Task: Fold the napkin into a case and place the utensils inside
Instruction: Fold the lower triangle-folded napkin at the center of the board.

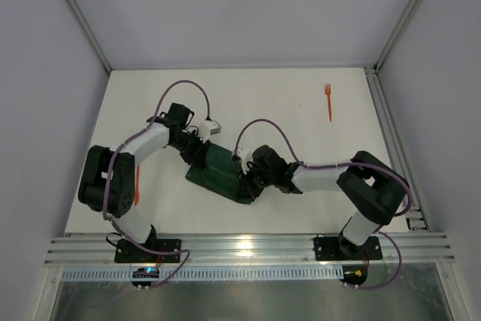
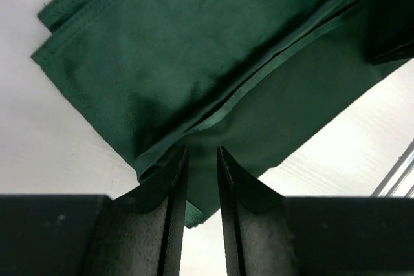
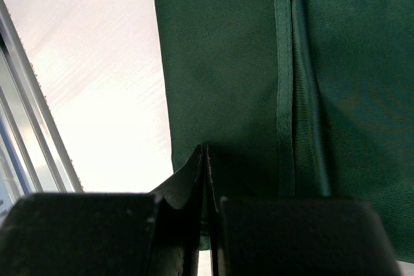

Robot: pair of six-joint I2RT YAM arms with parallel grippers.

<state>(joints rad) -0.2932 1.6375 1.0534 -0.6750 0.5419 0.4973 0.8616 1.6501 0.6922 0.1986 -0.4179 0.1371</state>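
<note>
The dark green napkin (image 1: 218, 171) lies folded into a thick slanted strip mid-table, its hemmed layers filling the left wrist view (image 2: 194, 50) and the right wrist view (image 3: 226, 63). My left gripper (image 1: 197, 149) (image 2: 202, 150) is at the strip's far-left end, jaws a narrow gap apart over the cloth's edge. My right gripper (image 1: 244, 182) (image 3: 206, 148) is at the near-right end, shut on a fold of cloth. An orange fork (image 1: 328, 101) lies far right. A second orange utensil (image 1: 137, 187) shows as a sliver beside the left arm.
A metal rail (image 1: 248, 247) runs along the near edge, also seen in the right wrist view (image 3: 26, 134). Another rail (image 1: 391, 133) borders the table's right side. White walls enclose the back and sides.
</note>
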